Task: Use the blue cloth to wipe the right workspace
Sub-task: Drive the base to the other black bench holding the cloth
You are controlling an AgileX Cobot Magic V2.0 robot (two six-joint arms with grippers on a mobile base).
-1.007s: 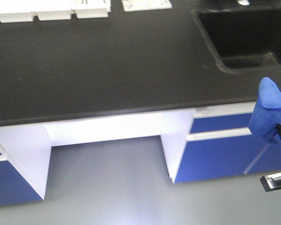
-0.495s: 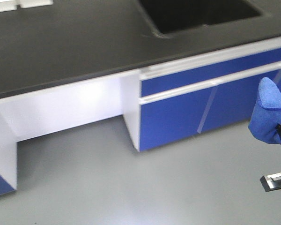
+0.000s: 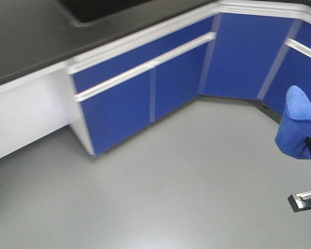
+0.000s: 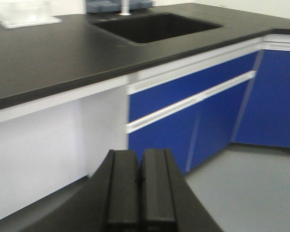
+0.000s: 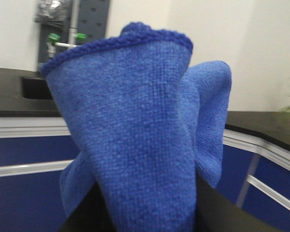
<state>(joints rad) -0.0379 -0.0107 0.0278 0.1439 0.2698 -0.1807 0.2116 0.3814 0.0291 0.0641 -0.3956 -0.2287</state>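
The blue cloth (image 3: pixel 297 124) hangs bunched at the right edge of the front view, above the grey floor. It fills the right wrist view, where my right gripper (image 5: pixel 150 215) is shut on the cloth (image 5: pixel 135 121) and its black fingers (image 5: pixel 84 212) show on either side. My left gripper (image 4: pixel 140 157) is shut with nothing in it, its two pads pressed together. A strip of black benchtop (image 5: pixel 266 123) lies past the cabinet corner; I cannot tell whether it is the right workspace.
The black bench (image 3: pixel 20 46) with the sink (image 4: pixel 154 26) and a white bin (image 4: pixel 29 14) stands to the left. Blue cabinet fronts (image 3: pixel 124 104) run along to an angled corner (image 3: pixel 238 52). Grey floor (image 3: pixel 171 176) lies below me.
The front view has swung to the right: the sink bench slid to the upper left and the corner cabinets came into sight. The cloth and right gripper keep their place in the frame.
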